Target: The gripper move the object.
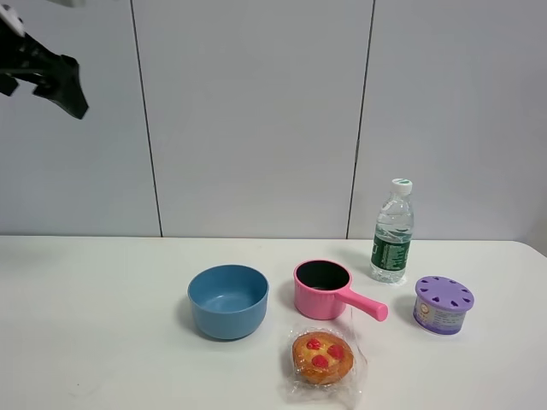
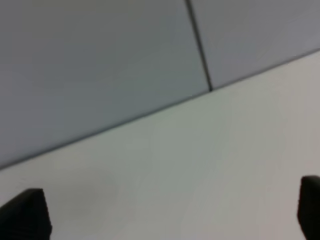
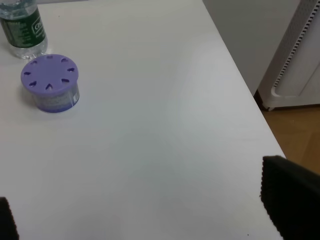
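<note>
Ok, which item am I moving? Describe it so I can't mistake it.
On the white table, find the blue bowl and pink saucepan; the object lies nearest the camera, in front of the saucepan. It's a small golden-brown tart with red dots, the only item in crinkly clear plastic.

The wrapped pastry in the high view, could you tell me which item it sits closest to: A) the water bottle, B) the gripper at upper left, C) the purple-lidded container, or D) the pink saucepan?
D: the wrapped pastry lies at the table's front edge just in front of the pink saucepan, nearer than anything else.
</note>
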`<state>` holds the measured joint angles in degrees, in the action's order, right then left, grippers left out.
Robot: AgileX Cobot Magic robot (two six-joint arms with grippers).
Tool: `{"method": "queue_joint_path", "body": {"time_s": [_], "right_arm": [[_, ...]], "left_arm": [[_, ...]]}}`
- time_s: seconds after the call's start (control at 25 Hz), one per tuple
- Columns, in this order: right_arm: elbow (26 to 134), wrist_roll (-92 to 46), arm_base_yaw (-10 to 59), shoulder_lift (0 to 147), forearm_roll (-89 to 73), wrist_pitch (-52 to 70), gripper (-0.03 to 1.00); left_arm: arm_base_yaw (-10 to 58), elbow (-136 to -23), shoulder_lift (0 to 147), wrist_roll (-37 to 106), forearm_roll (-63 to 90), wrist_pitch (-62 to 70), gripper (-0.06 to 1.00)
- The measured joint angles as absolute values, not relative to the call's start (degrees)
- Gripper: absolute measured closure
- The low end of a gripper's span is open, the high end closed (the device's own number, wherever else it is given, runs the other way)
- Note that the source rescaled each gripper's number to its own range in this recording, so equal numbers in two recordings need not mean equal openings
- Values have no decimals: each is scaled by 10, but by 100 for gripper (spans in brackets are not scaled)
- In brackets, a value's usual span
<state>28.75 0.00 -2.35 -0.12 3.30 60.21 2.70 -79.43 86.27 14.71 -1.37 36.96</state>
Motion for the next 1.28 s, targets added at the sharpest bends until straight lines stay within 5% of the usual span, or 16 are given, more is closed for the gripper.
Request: {"method": "queue_joint_path", "body": {"time_s": [0.64, 1.28], "right_arm": [[287, 0, -24, -1, 33, 602, -3], [287, 0, -24, -1, 33, 602, -3]], "left_arm": [[-141, -610, 475, 124, 4, 460, -6], [-156, -344, 88, 65, 43, 558, -6]]}}
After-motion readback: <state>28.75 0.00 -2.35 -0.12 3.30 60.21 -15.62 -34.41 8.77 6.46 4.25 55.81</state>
